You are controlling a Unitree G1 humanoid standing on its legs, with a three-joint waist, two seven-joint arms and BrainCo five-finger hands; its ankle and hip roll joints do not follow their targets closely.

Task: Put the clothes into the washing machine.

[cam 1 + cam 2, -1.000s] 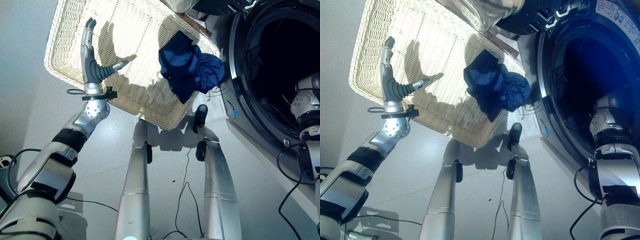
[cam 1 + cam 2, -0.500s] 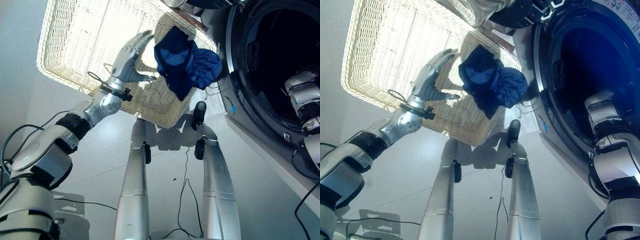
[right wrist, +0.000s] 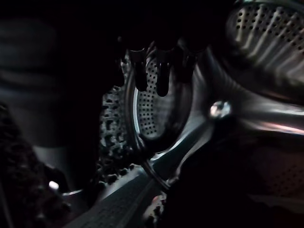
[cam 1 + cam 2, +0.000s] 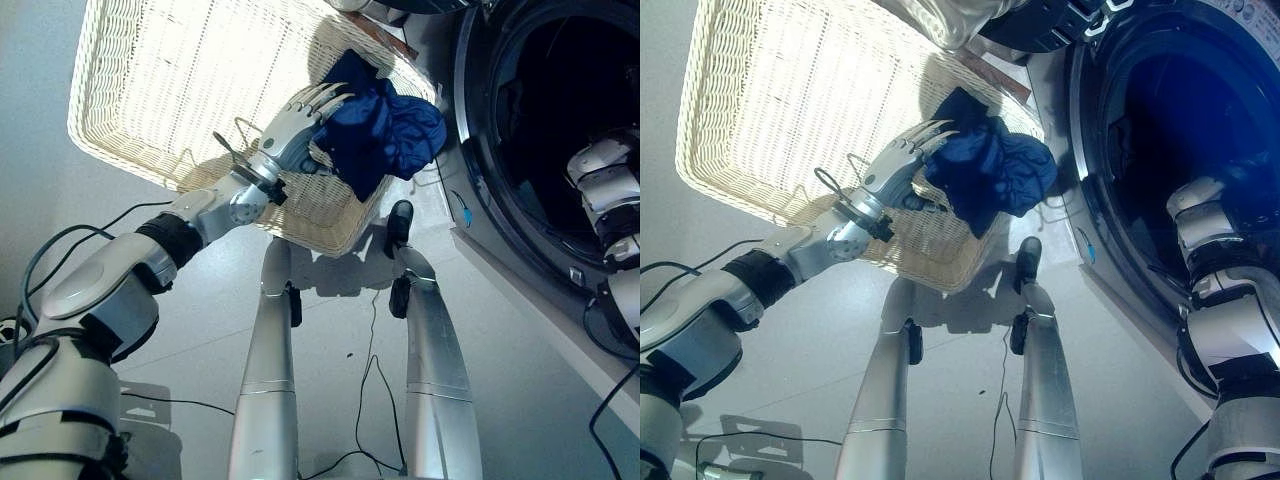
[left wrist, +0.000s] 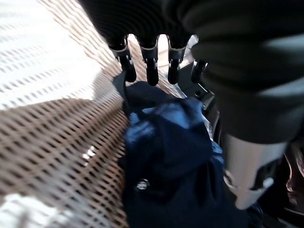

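Observation:
A dark blue garment (image 4: 385,130) lies bunched in the wicker basket's corner nearest the washing machine, partly draped over the rim. My left hand (image 4: 298,122) reaches across the basket, open, its straight fingers (image 5: 151,71) right at the garment's (image 5: 171,161) near edge and the thumb apart beside it. Nothing is grasped. My right arm reaches into the washing machine's round dark opening (image 4: 545,100). There my right hand's fingers (image 3: 141,76) hang relaxed in front of the perforated steel drum (image 3: 161,104), holding nothing.
The pale wicker basket (image 4: 110,140) is wide and shallow and stands on the grey floor left of the machine. The machine's door ring (image 4: 470,150) stands close to the basket's corner. A pale bundle (image 4: 960,15) and dark items lie beyond the basket.
My left hand has swept from the basket's left side across to the blue garment and now touches its edge. The right arm has stayed inside the machine.

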